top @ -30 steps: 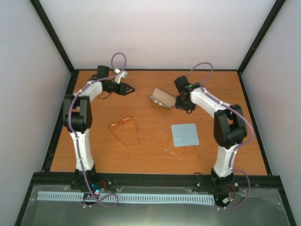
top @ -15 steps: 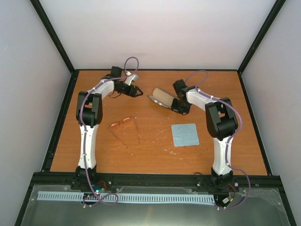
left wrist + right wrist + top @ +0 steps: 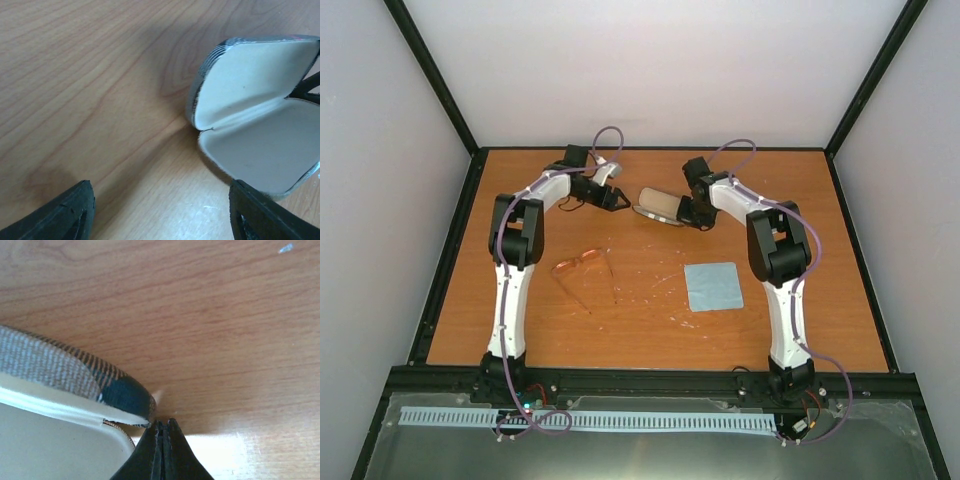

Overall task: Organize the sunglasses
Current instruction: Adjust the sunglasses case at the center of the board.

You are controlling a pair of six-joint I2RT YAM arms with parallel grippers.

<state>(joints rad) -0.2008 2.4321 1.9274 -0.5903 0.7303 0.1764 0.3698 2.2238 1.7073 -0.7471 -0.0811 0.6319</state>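
Top external view: your left gripper (image 3: 618,199), jaws spread empty, faces the open tan oblong case (image 3: 658,206); your clenched right gripper (image 3: 694,214) butts its far end, presumably bracing it. Orange-lensed sunglasses (image 3: 578,264) lie well below the left gripper in the picture.

Pale walls (image 3: 660,70) surround a black-framed wooden table (image 3: 650,330).

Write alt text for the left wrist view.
An open glasses case, cream-lined with a striped outer shell, lies on a wooden table at right. The left pincer is open and empty, its dark fingertips at the bottom corners.
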